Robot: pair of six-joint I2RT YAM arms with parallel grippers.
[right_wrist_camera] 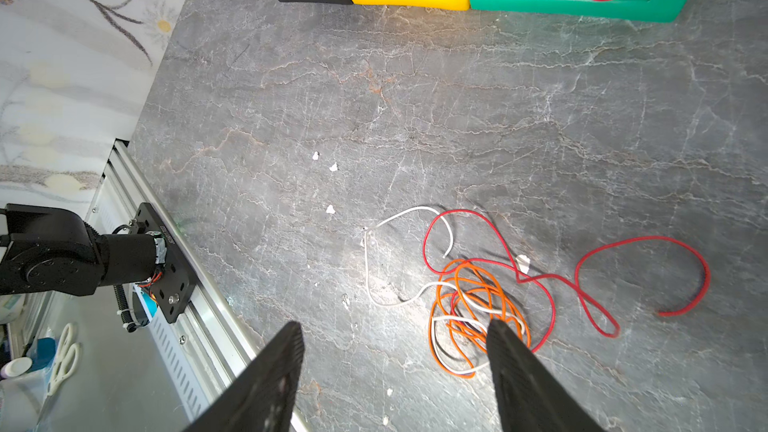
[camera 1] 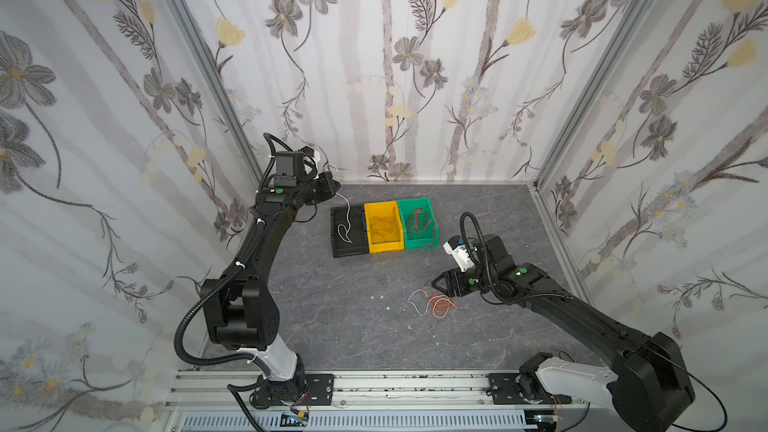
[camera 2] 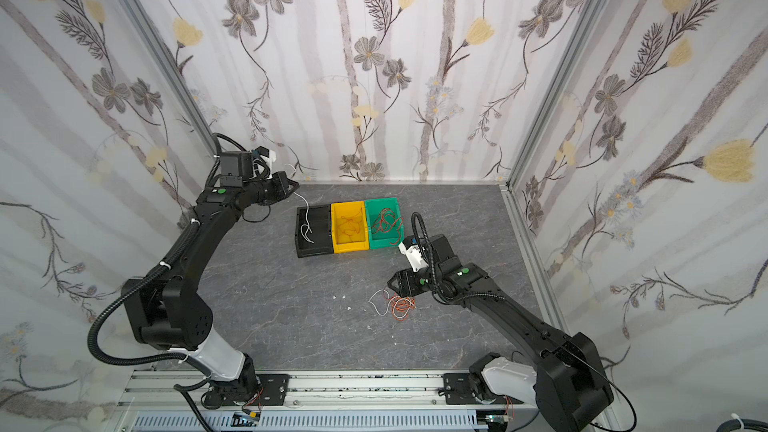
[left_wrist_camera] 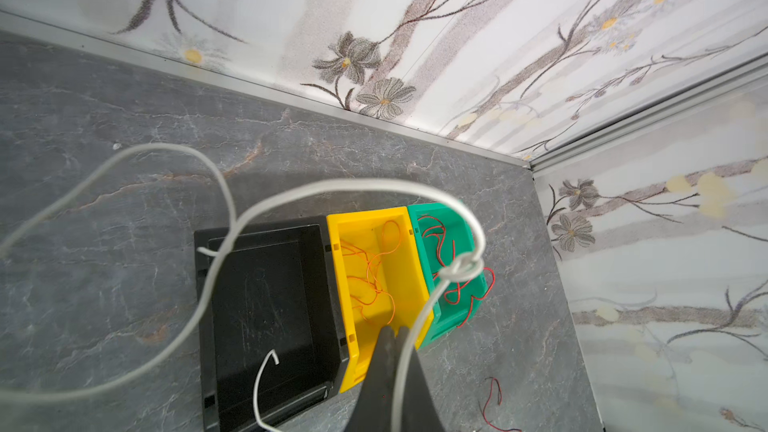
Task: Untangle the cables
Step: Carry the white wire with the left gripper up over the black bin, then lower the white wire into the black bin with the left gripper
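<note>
My left gripper (left_wrist_camera: 395, 331) is shut on a white cable (left_wrist_camera: 461, 268) that carries a knot. It holds the cable high at the back left (camera 1: 334, 184), and the loose end hangs into the black bin (camera 1: 351, 252). A tangle of orange, white and red cables (right_wrist_camera: 478, 305) lies on the table (camera 1: 436, 303). My right gripper (right_wrist_camera: 392, 330) stands open just above it, one finger (right_wrist_camera: 505, 338) over the tangle's edge, holding nothing. Orange cables (camera 1: 382, 224) lie in the yellow bin (camera 1: 386, 248). Red cables (camera 1: 419, 220) lie in the green bin (camera 1: 419, 245), one drooping over its wall.
The three bins stand side by side at the back middle of the grey table (camera 1: 332, 326). Small white scraps (camera 1: 380, 297) lie left of the tangle. White-handled scissors (right_wrist_camera: 62, 355) lie off the table beyond the front rail (camera 1: 395, 384). Patterned walls close three sides.
</note>
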